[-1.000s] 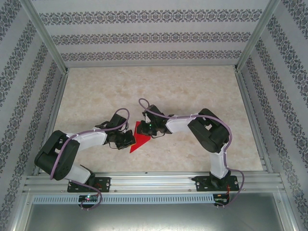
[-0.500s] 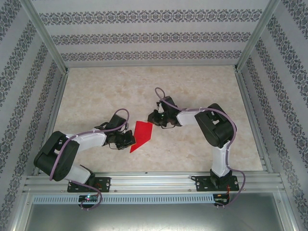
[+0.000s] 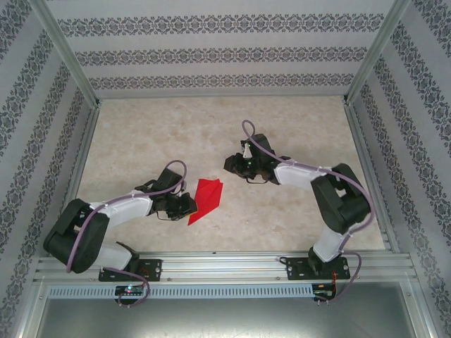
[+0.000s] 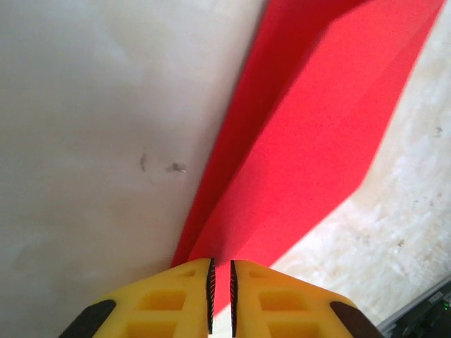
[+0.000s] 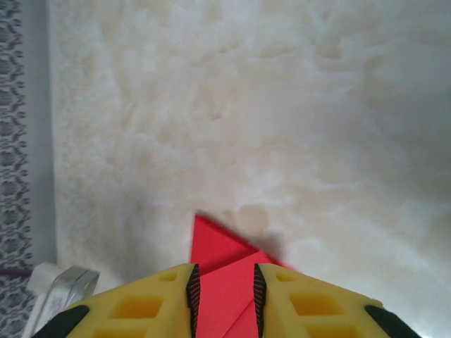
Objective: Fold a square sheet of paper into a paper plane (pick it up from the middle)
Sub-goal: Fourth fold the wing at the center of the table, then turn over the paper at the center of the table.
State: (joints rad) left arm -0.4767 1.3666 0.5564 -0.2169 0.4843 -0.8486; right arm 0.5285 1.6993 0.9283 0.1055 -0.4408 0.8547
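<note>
Between folds, we judge: right fingers point(image 3: 231, 165) apart, off the red paper point(image 3: 206, 199); we cannot tell if left fingers point(image 3: 187, 205) grip its edge; next, pinch it squarely.

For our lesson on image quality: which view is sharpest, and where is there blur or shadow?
Top view: sharpest, evenly lit, paper crisp-edged. Left wrist view: paper blurred, table grey with shadow on the left. Right wrist view: table bright and hazy, small shadow beside the paper's tip.
</note>
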